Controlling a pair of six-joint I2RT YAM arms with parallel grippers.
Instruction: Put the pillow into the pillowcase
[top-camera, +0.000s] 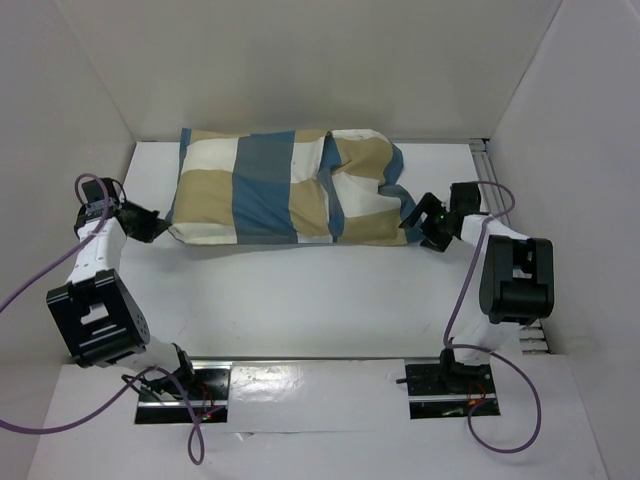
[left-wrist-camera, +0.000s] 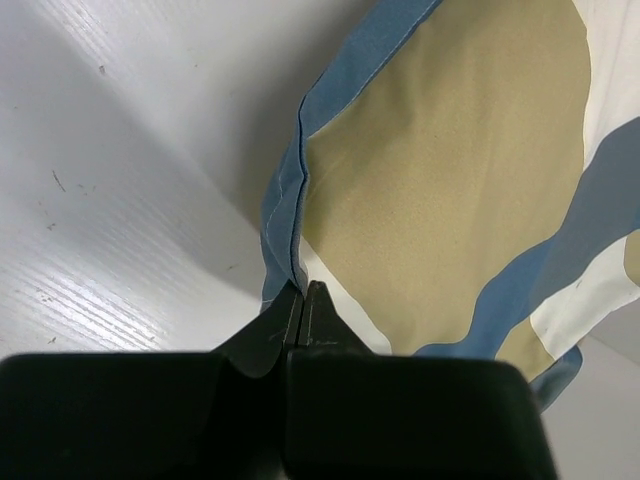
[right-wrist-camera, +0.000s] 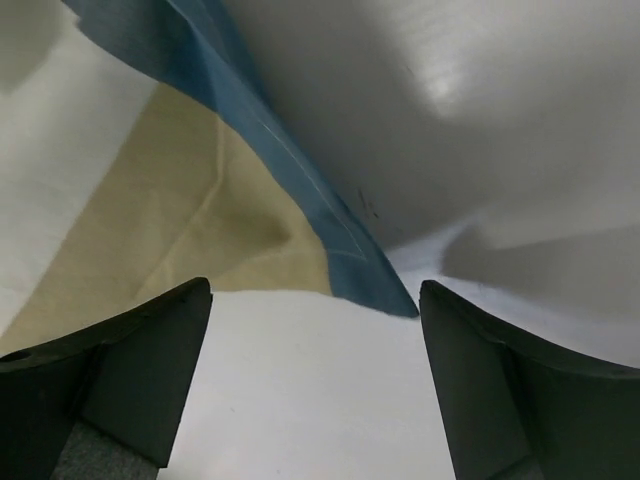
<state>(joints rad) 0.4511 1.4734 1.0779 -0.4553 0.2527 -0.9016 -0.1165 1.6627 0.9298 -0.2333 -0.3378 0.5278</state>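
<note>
Near back wall (top-camera: 300, 70), flat pillowcase (top-camera: 270, 190) lies across white table (top-camera: 300, 300)

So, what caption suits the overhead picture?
Checked pillowcase on the table, left tool pinching its edge, right tool open beside it.

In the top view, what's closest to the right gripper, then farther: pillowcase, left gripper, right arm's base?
1. pillowcase: its corner is right by the right gripper.
2. right arm's base: at the near edge.
3. left gripper: across, at the pillowcase's other end.
</note>
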